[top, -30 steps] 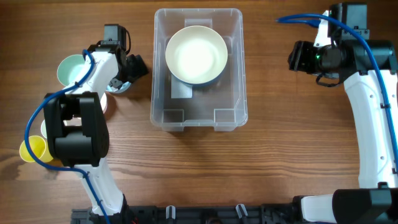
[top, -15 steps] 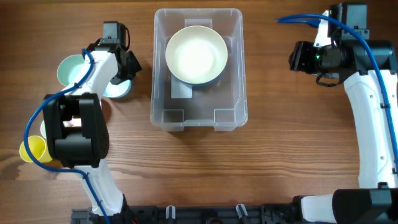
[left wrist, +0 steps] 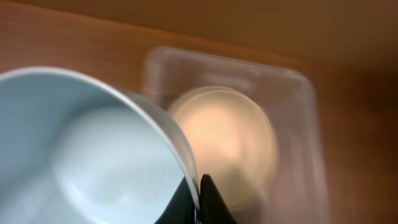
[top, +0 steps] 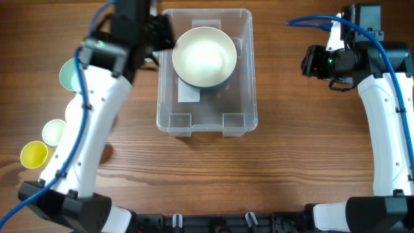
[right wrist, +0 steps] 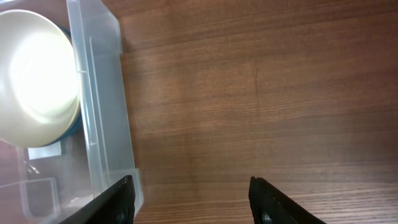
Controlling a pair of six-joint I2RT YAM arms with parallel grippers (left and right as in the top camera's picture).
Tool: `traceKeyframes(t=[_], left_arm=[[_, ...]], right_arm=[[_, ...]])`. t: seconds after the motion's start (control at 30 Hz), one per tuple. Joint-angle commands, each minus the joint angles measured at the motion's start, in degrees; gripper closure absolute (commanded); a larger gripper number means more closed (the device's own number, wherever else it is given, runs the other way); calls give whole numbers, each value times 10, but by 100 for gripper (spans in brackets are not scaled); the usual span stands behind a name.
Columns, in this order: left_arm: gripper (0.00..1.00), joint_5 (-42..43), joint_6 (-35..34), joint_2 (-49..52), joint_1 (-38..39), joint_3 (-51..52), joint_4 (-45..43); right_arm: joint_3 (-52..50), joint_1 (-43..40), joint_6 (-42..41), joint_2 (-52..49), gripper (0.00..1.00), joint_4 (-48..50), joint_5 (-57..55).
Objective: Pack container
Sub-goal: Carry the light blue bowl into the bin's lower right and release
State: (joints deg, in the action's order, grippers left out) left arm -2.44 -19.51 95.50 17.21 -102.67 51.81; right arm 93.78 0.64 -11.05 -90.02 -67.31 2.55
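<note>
The container (top: 246, 77), a clear plastic bin, stands at the table's middle with a cream bowl (top: 204, 56) inside it, stacked on a darker blue one. My left gripper (top: 157, 33) hovers at the bin's far left corner. In the left wrist view it (left wrist: 199, 200) is shut on the rim of a pale blue bowl (left wrist: 81, 149), with the blurred container (left wrist: 298, 124) and cream bowl (left wrist: 224, 143) beyond. My right gripper (top: 310, 61) stands to the right of the bin, and in its wrist view it (right wrist: 193, 199) is open over bare wood, next to the container (right wrist: 99, 93).
Left of the bin, a mint green bowl (top: 67, 72) shows partly under my left arm. A small white cup (top: 54, 133) and a yellow cup (top: 33, 154) stand nearer the front left. Black rails run along the front edge.
My left gripper shut on the pale blue bowl's rim, lifted it off the table and swung it right to the bin's corner. The right arm stayed put.
</note>
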Motion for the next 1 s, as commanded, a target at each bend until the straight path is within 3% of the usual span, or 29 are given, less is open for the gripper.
traceKeyframes(t=[0.0,0.13,0.33,0.53,0.83,0.87,0.9,0.97], left_arm=[[96,9,13,18,110,3,53],[96,9,12,55,185,3,73],[96,39,1,135,237,3,85],[96,40,-187,209,242,3,78],[96,41,-234,267,272,3,38],[92,41,-233,267,274,3,35],[82,41,-229,266,275,3,30],[50,41,-229,265,275,3,26]], right_arm=[[-5,-10,-34,-1,41,-16,-57],[-5,-28,-42,4,40,-28,-55],[-5,-29,-41,4,40,-35,-55],[-5,-29,-41,4,40,-35,-55],[-5,-29,-41,4,40,-35,-55],[-5,-29,-41,4,40,-35,-55],[-5,-29,-41,4,40,-35,-55],[-5,-29,-41,4,40,-35,-55]])
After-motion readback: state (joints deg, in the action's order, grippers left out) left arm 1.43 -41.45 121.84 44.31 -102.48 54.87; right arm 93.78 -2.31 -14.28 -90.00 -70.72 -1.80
